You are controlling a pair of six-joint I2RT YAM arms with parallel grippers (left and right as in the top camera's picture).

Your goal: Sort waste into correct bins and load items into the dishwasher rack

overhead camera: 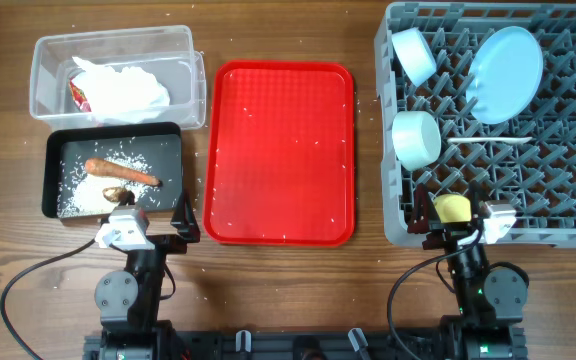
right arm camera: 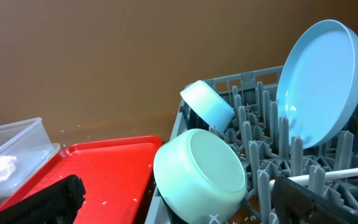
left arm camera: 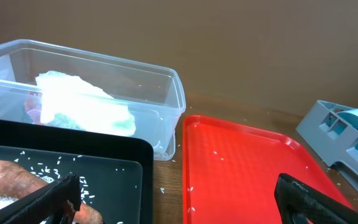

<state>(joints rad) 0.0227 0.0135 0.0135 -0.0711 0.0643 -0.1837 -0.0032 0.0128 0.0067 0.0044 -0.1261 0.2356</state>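
Left gripper (left arm camera: pixel 178 185) and right gripper (right arm camera: pixel 176 186) both gape empty, the red tray (left arm camera: pixel 241 162) ahead looks cleared; I judge sorting done, so next I'd retract.

ovhd: top-down, far | wrists: low, close, fwd | shared: red tray (overhead camera: pixel 280 150), maybe clear bin (overhead camera: pixel 53 60)

Surface: brown wood-grain tabletop (overhead camera: pixel 288 30), seams running left to right.
Far left: clear rectangular plastic container (overhead camera: pixel 196 80); black rectangular tray (overhead camera: pixel 50 175) just in front of it, edges nearly touching.
Centre: red rectangular plastic tray (overhead camera: pixel 283 150), flat, close beside both.
Right: grey plastic dishwasher rack (overhead camera: pixel 558 170), a strip of bare wood between it and the red tray.
Loose: white rice grains (left arm camera: pixel 162 191) scattered on the wood between black tray and red tray.
Near edge: black cables (overhead camera: pixel 13 290) looping.
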